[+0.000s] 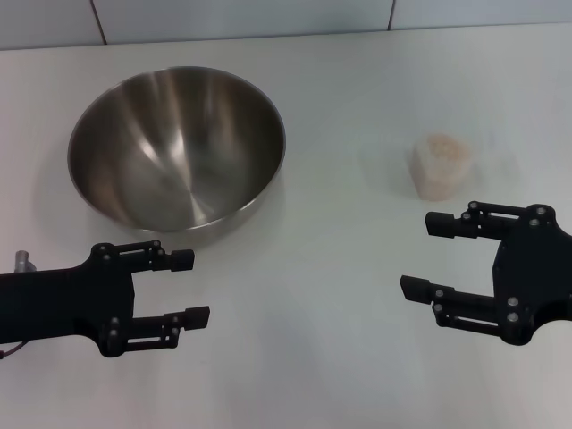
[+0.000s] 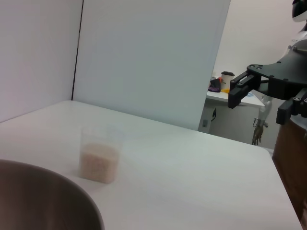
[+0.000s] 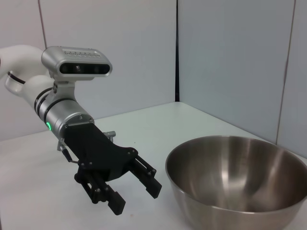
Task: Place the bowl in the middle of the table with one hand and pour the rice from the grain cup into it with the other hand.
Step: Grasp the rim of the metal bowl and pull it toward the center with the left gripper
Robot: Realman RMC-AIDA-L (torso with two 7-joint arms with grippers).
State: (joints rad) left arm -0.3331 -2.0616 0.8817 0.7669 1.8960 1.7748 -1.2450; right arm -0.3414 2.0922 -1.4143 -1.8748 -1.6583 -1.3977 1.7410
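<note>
Counter: plain white; it carries the bowl and the cup, both resting untouched.
Stainless-steel mixing bowl: empty, sitting just beyond the left gripper's fingertips and off toward the robot's left side, not yet in the middle of the counter.
Left gripper: fingers spread apart and gripping nothing, tips close to the bowl's near rim but apart from it.
Right gripper: fingers likewise spread and empty, the cup just beyond its upper finger, not between the fingers.
Grain cup: upright, clear plastic, well apart from the bowl.
Rice: fills the lower part of the cup; none lies in the bowl.
Progress: by my judgement nothing is done; bowl placement, cup grasp and pouring all remain.
</note>
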